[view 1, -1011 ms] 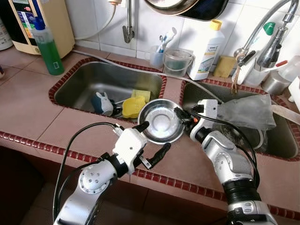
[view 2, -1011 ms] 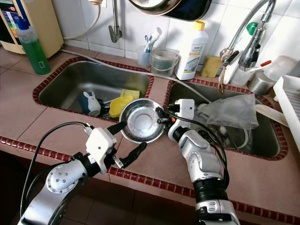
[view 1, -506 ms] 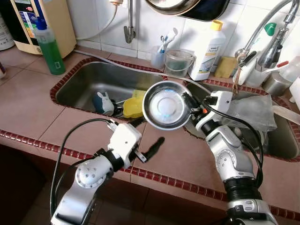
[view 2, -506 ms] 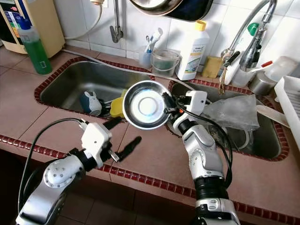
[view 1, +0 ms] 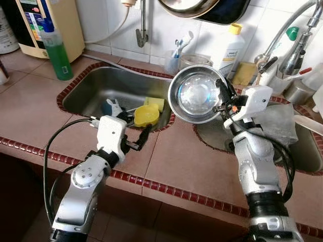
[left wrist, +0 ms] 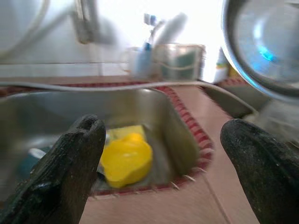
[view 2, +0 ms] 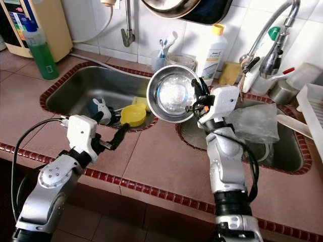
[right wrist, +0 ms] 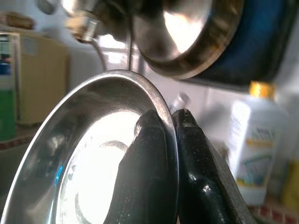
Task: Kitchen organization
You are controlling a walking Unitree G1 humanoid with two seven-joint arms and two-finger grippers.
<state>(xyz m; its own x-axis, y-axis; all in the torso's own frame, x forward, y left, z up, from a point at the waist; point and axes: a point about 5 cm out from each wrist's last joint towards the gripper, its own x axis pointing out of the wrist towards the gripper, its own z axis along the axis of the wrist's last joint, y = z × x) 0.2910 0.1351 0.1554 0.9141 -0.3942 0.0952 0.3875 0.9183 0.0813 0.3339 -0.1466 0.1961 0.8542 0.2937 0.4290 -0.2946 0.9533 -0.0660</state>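
Steel bowl [view 1: 196,94] held on edge above the divide between the two sinks, rim clamped in the right pincer [view 1: 222,99]; left pincer [view 1: 135,142], fingers apart, hovers over the bench [view 1: 171,166] edge, farther off.

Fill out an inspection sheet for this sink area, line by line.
Surface: tiled counter, two sinks.
Job's things: steel bowl held up on edge over the sink divider.
Clutter: yellow cup in left sink; plastic bag in right sink; green bottle, white bottle.
Grippers: right gripper pinching the bowl's rim; left gripper open above the counter.
Cables: black leads along both arms.
Surroundings: tiled wall, faucet.
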